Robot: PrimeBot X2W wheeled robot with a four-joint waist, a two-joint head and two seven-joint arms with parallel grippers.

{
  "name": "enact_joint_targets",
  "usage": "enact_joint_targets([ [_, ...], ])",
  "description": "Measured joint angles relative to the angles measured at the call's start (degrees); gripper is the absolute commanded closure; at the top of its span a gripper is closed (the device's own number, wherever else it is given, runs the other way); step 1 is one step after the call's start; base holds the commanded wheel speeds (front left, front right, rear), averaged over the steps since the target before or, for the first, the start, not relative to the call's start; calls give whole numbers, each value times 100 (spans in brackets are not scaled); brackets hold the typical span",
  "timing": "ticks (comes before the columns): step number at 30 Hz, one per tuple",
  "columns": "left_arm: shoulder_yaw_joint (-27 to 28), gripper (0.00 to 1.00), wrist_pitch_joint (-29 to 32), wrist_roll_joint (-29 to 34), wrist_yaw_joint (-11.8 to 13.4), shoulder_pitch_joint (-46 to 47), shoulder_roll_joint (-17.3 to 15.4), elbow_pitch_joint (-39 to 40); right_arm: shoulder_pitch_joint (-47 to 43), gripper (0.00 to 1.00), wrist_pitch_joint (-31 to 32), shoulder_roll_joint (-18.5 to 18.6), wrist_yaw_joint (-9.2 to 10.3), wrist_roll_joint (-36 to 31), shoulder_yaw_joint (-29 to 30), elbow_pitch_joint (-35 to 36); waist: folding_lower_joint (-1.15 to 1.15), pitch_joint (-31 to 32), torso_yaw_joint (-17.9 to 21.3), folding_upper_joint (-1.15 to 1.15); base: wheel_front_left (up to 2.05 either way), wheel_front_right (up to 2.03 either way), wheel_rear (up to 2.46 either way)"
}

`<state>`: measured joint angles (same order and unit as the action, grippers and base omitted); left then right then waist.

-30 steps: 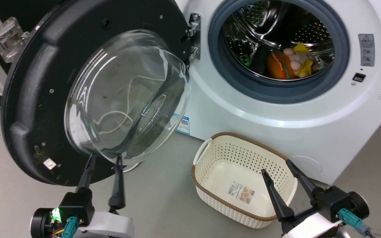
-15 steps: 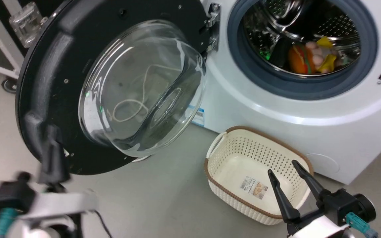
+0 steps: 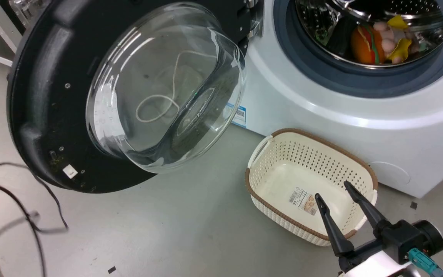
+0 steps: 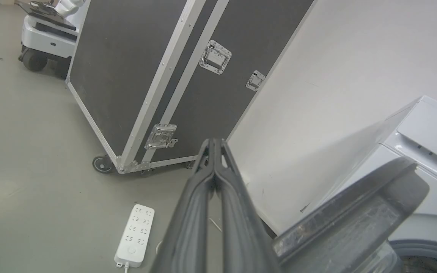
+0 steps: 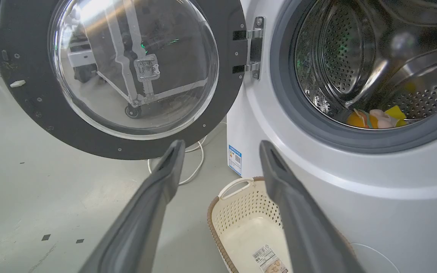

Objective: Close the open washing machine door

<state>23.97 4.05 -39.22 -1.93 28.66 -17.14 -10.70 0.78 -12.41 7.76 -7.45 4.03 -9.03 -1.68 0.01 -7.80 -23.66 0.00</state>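
Bearing "Hise" lettering, the washing machine (image 4: 423, 131) sits near the pinched-together left gripper (image 4: 214, 141); right gripper (image 3: 332, 190) gapes wide.

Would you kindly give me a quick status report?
Left gripper shut, empty. Right gripper open. Washing machine door wide open. Basket on floor before washing machine.

Black-rimmed door (image 3: 33, 96), white machine (image 3: 321, 115), cream perforated basket (image 3: 283, 217)
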Motion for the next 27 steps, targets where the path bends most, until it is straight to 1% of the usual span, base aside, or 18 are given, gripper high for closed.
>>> enact_joint_targets([
  [4,291,100,932,-824,344,638,-205,-876,5,0,-47,100,1,8,-80,-1,0,-97,-14,0,0,0,0],
  [7,506,100,1656,-1426,537,937,-313,-1410,7,0,-83,164,0,13,-132,-8,0,-151,-22,0,0,0,0],
  [9,630,100,2138,-1837,606,1082,-332,-1673,7,0,-90,177,0,42,-138,-9,-1,-180,-30,0,0,0,0],
  [13,738,100,2850,-2387,612,1190,-358,-1965,11,0,-143,202,0,60,-156,-12,-1,-230,-68,0,0,0,0],
  [16,757,100,3404,-2782,576,1233,-311,-2072,38,0,-191,213,0,62,-179,-12,-1,-249,-119,0,0,0,0],
  [19,740,100,3873,-3103,465,1238,-216,-2092,47,0,-209,219,0,63,-213,-15,-1,-250,-169,0,0,0,0],
  [21,662,100,4152,-3196,379,1213,-135,-2037,48,0,-209,219,0,63,-215,-19,-1,-230,-164,0,0,0,0],
  [23,625,100,4386,-3296,336,1147,-97,-1927,49,0,-211,229,0,69,-186,-21,-1,-215,-162,0,0,0,0],
  [27,523,100,4776,-3466,276,934,90,-1670,49,0,-234,241,0,67,-111,-31,-1,-200,-159,0,0,0,0],
])
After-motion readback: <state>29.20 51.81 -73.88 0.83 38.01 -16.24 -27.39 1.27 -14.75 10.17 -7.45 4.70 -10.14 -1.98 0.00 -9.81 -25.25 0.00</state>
